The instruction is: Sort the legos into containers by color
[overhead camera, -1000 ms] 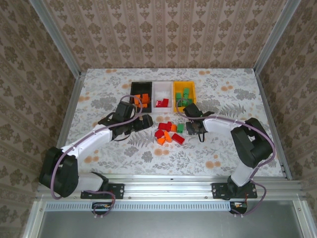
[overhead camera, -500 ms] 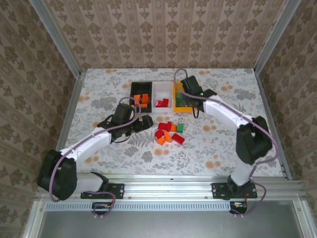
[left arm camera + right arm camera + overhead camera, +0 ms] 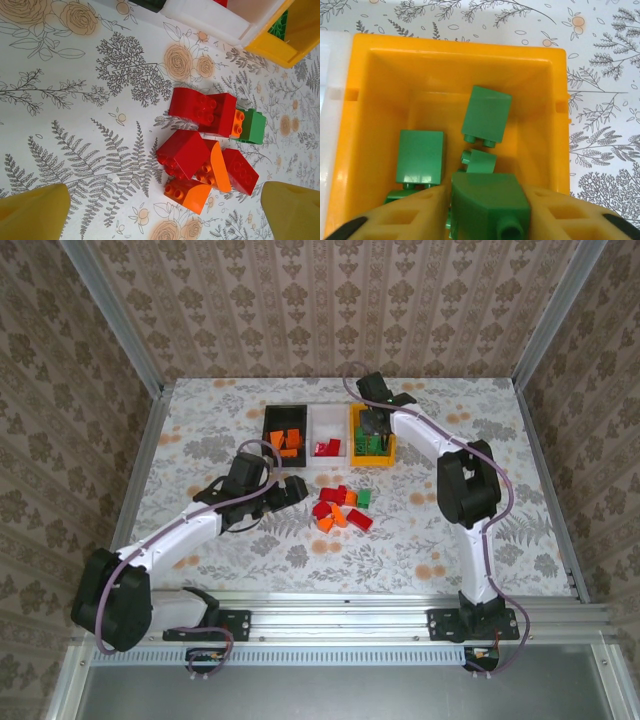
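Hovering over the yellow bin (image 3: 350, 150) at the far right of the row, the right gripper (image 3: 373, 432) has a green brick (image 3: 487, 200) between its fingers (image 3: 415, 212). They flank the brick closely on both sides; whether they clamp it I cannot tell. Other green bricks (image 3: 486, 116) lie on the bin floor just beyond it. The left gripper (image 3: 296, 487) stands spread wide and empty, with the loose pile (image 3: 210, 145) of red, orange and green legos on the table between and beyond its fingertips (image 3: 35, 210), apart from both, near the bins.
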